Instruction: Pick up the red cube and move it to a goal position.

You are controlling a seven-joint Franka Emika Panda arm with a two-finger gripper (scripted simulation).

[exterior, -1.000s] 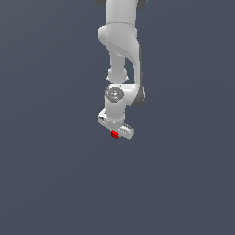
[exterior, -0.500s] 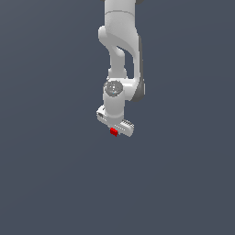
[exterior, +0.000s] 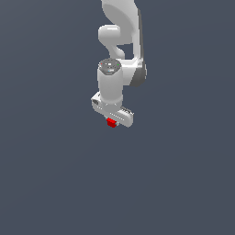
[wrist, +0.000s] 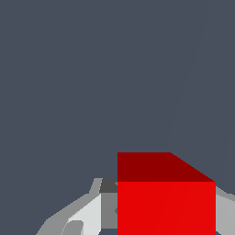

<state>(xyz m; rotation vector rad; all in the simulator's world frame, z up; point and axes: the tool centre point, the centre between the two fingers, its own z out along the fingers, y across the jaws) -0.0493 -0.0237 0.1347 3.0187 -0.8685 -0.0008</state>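
Fingers, pale grey and angular, clamped on either side of the red cube. Cube matte, sharp-edged, plain faces. Exterior view: cube peeks under the glossy white gripper, just below frame centre, against a flat slate-grey backdrop.

The white Panda arm hung vertically, its gripper pointing down with fingers clamped on a red cube.

Glossy white, rounded-segment robot arm in upper centre of frame; dark grey shading on joint sides. Grey circular cap tops wrist. Boxy white tool with row of small dots.
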